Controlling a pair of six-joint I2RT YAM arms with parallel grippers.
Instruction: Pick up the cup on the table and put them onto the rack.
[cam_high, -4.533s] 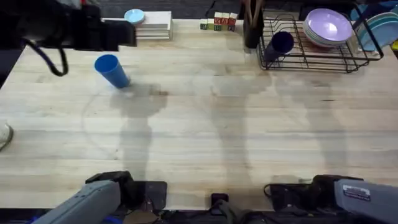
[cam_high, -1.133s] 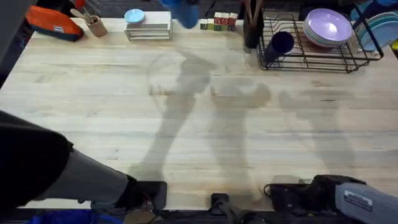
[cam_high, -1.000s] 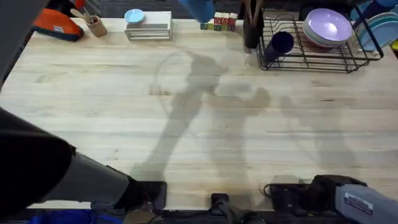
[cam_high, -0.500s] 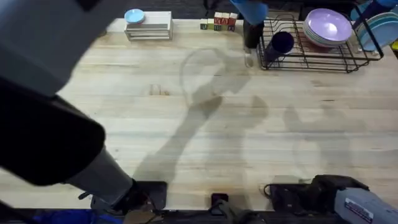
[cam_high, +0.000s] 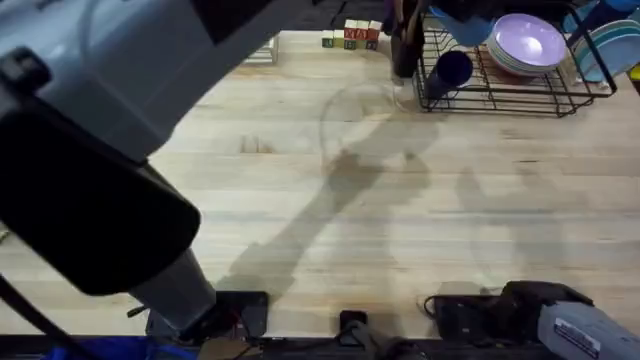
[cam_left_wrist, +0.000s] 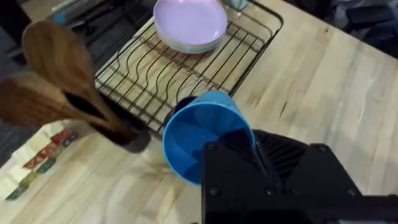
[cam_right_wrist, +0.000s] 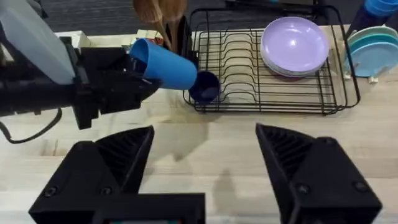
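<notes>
We're swinging the blue cup (cam_right_wrist: 163, 63) off the table (cam_high: 400, 220), left end effector (cam_right_wrist: 127, 78) clamped on it, to the rack (cam_right_wrist: 273, 93) (right end effector (cam_right_wrist: 202, 165) spread, idling), so just the drop-off's left.

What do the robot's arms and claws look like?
The left arm is big and light grey with a black joint. The right arm is grey with a small label sticker. The right claw has two chunky black fingers with ribbed insides. A thin black cable hangs by the left claw.
</notes>
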